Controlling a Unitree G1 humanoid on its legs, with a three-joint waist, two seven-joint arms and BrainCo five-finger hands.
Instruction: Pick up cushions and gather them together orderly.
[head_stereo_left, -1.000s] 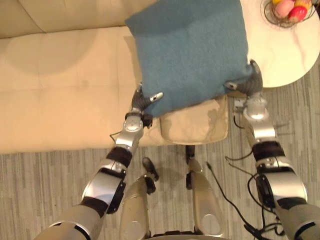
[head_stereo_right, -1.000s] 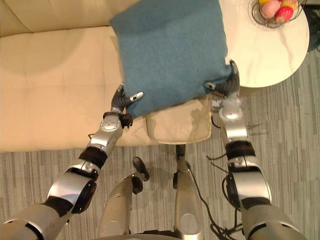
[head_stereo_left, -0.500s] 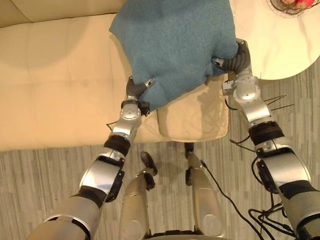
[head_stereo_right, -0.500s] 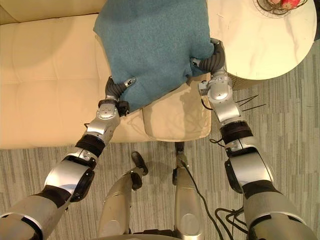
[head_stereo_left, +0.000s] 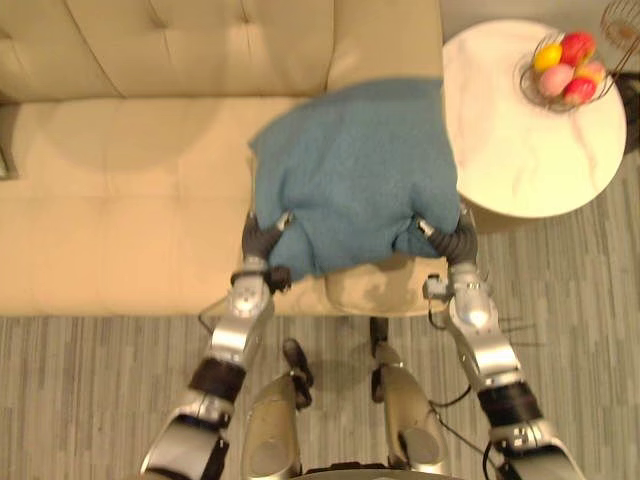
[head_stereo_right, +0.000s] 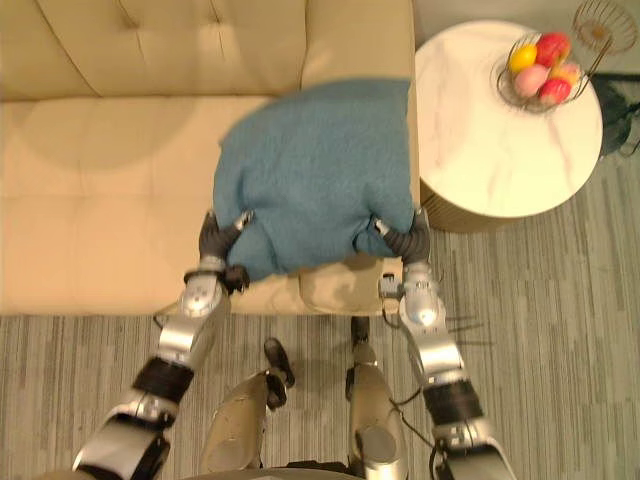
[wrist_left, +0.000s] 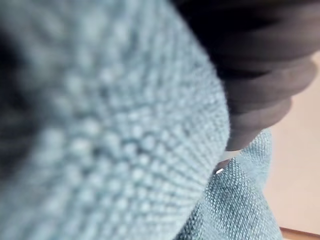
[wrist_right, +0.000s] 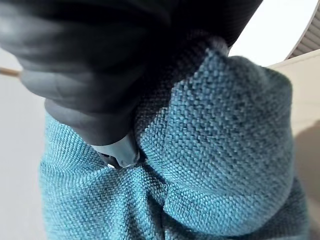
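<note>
1. The blue cushion (head_stereo_left: 350, 170) is off the seat and carried between both arms. It spreads away from the two hands toward the backrest of the sofa (head_stereo_left: 120, 200).
2. The left robot hand (head_stereo_left: 260, 238) is clamped on the cushion's near left corner. Its dark cover sits under the fabric and a silver digit is hooked over the top.
3. The right robot hand (head_stereo_left: 455, 240) is clamped on the near right corner. In its wrist view a fingertip (wrist_right: 120, 152) digs into the weave and the cloth bunches around it.
4. The key relation is that the cushion's near edge bows toward me between one hand and the other, and the rest hangs beyond the fingers. Neither arm is nearer, and the load looks shared evenly.
5. The front end of the sofa's cream armrest shows just below the hands and between them. The blue cushion overlaps its far part from above.
6. Beyond the right robot hand, on its outer side, stands a round side table (head_stereo_left: 510, 160) carrying a fruit basket (head_stereo_left: 568, 70). The blue cushion's right edge sits near the table rim.
7. I judge the next move to be a carry by both arms, to take the blue cushion back away from the sofa. An uneven release would likely leave it skewed.
</note>
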